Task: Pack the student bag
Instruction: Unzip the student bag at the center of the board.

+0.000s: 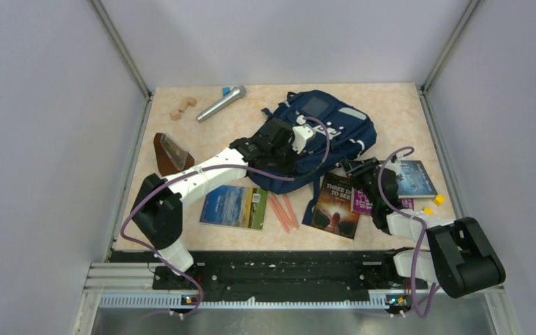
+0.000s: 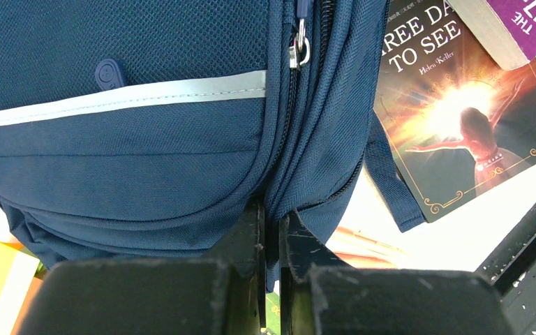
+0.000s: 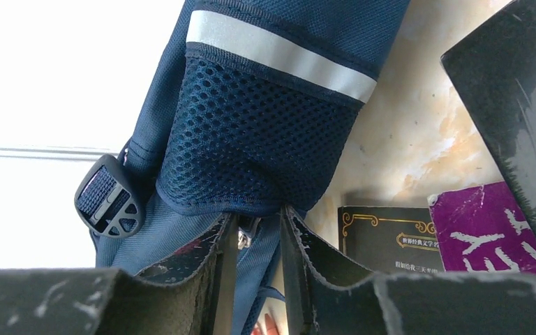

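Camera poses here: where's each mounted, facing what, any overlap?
Top external: above, behind bases, looking down; left arm, right arm, student bag.
Left wrist: on left arm, along left end effector pinching bag hem; purple book beyond.
Right wrist: on right arm; right end effector at bag's mesh pocket.
Shared: bag in all; purple book in both wrist views.
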{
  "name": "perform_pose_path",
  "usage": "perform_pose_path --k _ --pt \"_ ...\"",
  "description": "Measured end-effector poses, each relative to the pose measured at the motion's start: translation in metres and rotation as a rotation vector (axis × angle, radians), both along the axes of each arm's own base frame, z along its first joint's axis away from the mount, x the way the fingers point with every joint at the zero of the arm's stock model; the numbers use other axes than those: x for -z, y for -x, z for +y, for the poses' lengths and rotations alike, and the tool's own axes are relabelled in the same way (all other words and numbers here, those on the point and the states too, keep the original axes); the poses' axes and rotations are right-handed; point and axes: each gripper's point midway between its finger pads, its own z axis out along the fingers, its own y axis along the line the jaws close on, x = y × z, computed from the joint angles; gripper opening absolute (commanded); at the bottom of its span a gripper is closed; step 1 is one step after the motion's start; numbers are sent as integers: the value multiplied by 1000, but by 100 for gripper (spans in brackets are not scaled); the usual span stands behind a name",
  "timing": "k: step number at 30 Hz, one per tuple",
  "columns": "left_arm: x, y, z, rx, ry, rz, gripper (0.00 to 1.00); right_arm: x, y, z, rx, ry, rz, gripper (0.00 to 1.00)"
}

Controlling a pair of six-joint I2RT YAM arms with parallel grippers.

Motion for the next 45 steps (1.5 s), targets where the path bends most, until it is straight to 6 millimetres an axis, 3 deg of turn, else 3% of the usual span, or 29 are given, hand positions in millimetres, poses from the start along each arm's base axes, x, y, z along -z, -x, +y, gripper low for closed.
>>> perform_pose_path --k 16,25,33,40,45 --pt "1 1 1 0 -4 4 0 -9 1 13 -50 -102 3 33" --pt "1 1 1 0 -3 5 0 -33 7 15 -64 -149 -45 34" --pt "1 1 1 2 -2 6 0 -26 4 9 -32 -120 -33 34" --pt "2 2 2 2 -8 11 0 5 1 9 -32 -73 42 29" --pt "2 3 2 2 -11 14 0 8 -3 12 -43 -77 39 28"
